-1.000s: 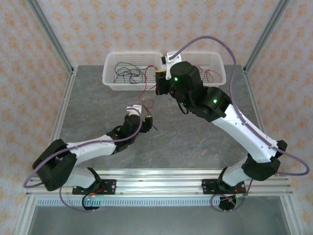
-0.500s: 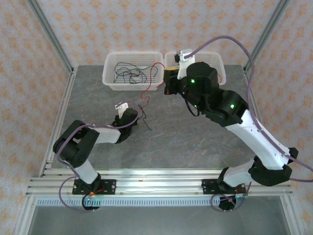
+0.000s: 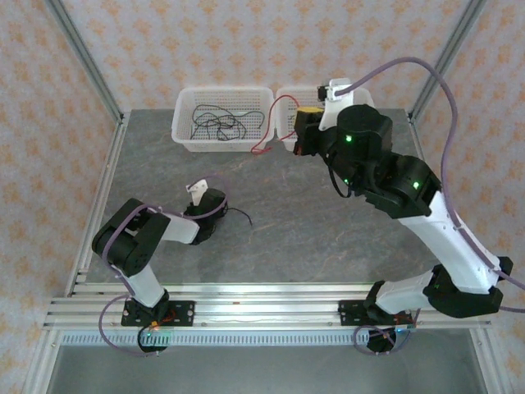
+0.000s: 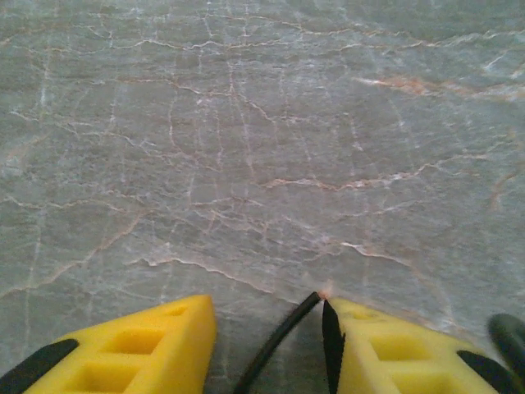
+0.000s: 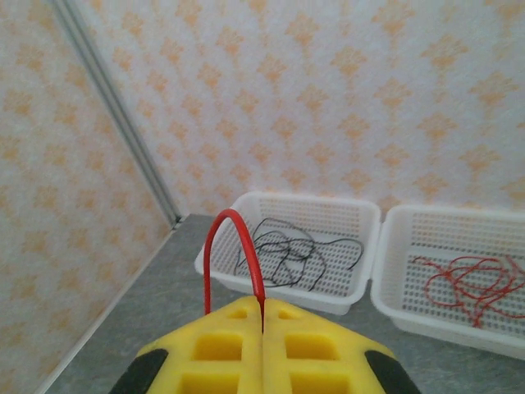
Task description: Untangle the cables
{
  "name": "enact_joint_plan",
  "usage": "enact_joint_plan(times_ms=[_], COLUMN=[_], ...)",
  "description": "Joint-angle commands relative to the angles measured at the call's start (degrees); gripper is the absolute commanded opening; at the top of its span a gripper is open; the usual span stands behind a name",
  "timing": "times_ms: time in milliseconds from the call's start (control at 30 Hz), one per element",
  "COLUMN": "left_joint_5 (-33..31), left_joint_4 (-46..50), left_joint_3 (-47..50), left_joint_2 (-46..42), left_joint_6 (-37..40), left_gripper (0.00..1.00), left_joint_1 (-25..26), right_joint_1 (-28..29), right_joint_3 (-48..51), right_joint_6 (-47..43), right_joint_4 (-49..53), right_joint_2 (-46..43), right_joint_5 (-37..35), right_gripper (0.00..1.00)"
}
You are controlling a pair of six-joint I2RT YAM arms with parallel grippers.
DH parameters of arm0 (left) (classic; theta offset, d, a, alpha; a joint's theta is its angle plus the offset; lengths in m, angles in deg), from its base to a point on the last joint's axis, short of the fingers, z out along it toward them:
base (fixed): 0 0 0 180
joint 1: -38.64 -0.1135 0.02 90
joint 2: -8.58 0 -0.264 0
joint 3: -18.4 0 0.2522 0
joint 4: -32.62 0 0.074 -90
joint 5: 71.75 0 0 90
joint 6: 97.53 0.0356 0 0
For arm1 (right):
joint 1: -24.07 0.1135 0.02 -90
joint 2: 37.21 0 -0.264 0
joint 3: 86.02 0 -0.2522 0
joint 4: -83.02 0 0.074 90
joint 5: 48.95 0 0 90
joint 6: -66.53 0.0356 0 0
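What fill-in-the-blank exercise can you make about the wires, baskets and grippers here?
The right gripper is shut on a ___ wire.
The basket holding black wires stands ___ of the other basket.
Between the left gripper's fingers lies a ___ wire.
Missing words: red; left; black.

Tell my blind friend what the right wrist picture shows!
The yellow right tool pinches a looping red wire. Behind sit two white baskets, the left basket holding black wires, the right basket red wires.
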State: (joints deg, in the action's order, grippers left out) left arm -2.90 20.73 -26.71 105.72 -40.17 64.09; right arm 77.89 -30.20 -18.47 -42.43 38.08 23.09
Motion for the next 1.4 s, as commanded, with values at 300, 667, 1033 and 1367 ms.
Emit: enact_joint_plan(times_ms=[300,667,1033,1367], left_joint_5=[4.73,7.09,7.0,5.74], left_joint_4=[19.44,38.48,40.63,43.54], left_joint_3=[-2.48,-11.35,-12.78,-19.02], left_joint_2=[-19.15,-25.06,-17.68,-4.88], left_joint_6=[-1.28,-1.28,-3.09,-4.17], left_gripper=[0.68,0.67,0.11,0.0], left_joint_1=[-0.58,0.79,4.08,8.22], right_joint_1=[-10.78,-30.56,-39.86,-41.68], right_joint_3=[-2.34,-5.29,-12.68,-10.04], right_joint_6=[-8.26,-10.77,-8.44,-6.97], right_joint_4=[-2.78,-9.22,-11.76,-13.2], right_joint_2=[0.33,15.28,35.27,45.74], right_joint_5=[-13.16,3.58,9.87,10.51], right_gripper=[0.0,0.0,0.0,0.0])
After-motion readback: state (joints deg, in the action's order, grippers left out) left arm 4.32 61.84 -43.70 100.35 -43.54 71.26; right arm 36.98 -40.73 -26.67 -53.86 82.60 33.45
